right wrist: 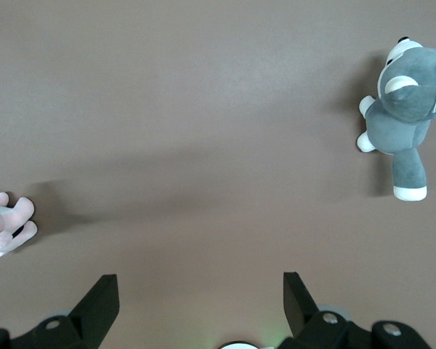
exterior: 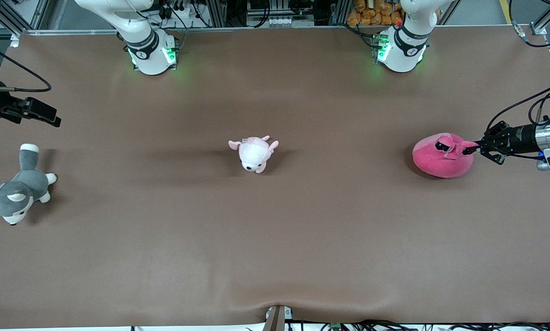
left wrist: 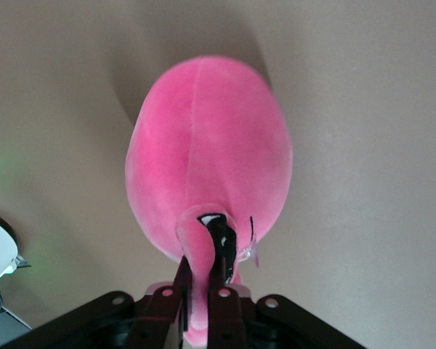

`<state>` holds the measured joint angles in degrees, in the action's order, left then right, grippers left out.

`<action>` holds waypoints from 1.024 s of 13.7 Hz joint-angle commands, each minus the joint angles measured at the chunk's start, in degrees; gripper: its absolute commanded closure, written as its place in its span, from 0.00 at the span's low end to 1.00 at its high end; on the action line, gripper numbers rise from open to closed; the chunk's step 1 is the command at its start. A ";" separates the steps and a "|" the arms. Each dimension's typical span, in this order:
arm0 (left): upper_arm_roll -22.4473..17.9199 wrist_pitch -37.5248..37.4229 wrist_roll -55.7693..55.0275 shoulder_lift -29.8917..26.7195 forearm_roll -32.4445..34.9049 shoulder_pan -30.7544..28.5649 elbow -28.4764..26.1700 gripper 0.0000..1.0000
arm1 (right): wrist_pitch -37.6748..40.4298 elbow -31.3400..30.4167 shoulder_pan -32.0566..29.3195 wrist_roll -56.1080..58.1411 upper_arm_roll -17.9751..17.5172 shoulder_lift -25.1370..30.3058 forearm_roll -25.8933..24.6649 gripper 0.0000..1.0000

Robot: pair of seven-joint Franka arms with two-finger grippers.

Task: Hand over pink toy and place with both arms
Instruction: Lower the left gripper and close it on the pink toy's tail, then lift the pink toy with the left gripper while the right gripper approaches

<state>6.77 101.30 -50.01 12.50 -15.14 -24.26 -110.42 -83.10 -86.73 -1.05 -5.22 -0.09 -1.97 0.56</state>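
Observation:
The pink toy (exterior: 441,156), a round hot-pink plush with black eyes on stalks, lies on the brown table at the left arm's end. My left gripper (exterior: 471,149) reaches in low from that end and is shut on one of the toy's eye stalks. In the left wrist view the stalk (left wrist: 200,291) is pinched between the black fingers (left wrist: 227,309) and the toy's body (left wrist: 207,153) fills the middle. My right gripper (exterior: 49,119) is open and empty, held above the table at the right arm's end, and waits; its fingers (right wrist: 102,305) stand wide apart.
A small pale pink-and-white plush animal (exterior: 254,154) lies at the table's middle, also in the right wrist view (right wrist: 3,224). A grey-and-white plush dog (exterior: 17,193) lies at the right arm's end, nearer the front camera than the right gripper, also in the right wrist view (right wrist: 403,109).

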 commanded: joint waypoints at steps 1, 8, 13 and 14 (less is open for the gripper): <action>0.78 -4.16 -3.68 0.60 -1.21 0.96 3.63 1.00 | -0.22 0.07 0.09 -0.14 0.00 0.12 -0.12 0.00; 6.91 -13.91 -14.31 -1.50 -8.68 0.89 11.09 1.00 | -0.40 0.07 -0.26 -0.14 0.00 0.03 -0.12 0.00; 16.59 -19.47 -35.64 -1.07 -19.12 1.50 22.77 1.00 | -2.07 0.07 0.00 -0.40 0.00 -0.23 0.32 0.00; 18.61 -18.95 -40.73 -0.55 -20.97 1.85 24.27 1.00 | -2.07 0.07 0.26 -0.93 -0.09 -0.32 0.75 0.00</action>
<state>22.60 83.65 -83.28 11.06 -32.97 -22.38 -90.06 -84.82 -86.73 -1.06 -5.25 -0.03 -2.08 0.73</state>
